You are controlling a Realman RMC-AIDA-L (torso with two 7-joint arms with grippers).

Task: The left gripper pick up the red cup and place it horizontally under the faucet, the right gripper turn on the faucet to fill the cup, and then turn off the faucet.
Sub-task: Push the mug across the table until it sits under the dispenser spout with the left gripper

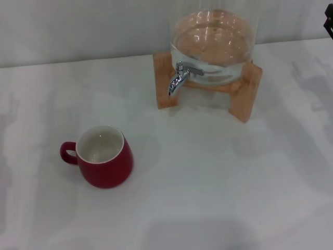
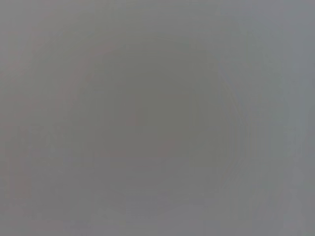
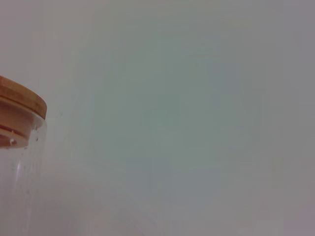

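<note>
The red cup [image 1: 104,159] stands upright on the white table [image 1: 218,182] at the front left. Its off-white inside is empty and its loop handle points left. The chrome faucet [image 1: 179,78] sticks out of the front of the glass jar at the back centre, spout curving down, with nothing beneath it. Only a small black part of my right gripper [image 1: 329,22] shows at the far right edge of the head view, well away from the faucet. My left gripper is out of view; the left wrist view shows only a plain grey surface.
The large clear glass jar [image 1: 213,39] rests on a wooden stand [image 1: 242,101] at the back. Its wooden lid [image 3: 22,101] and glass wall show in the right wrist view. A pale wall [image 1: 78,26] runs behind the table.
</note>
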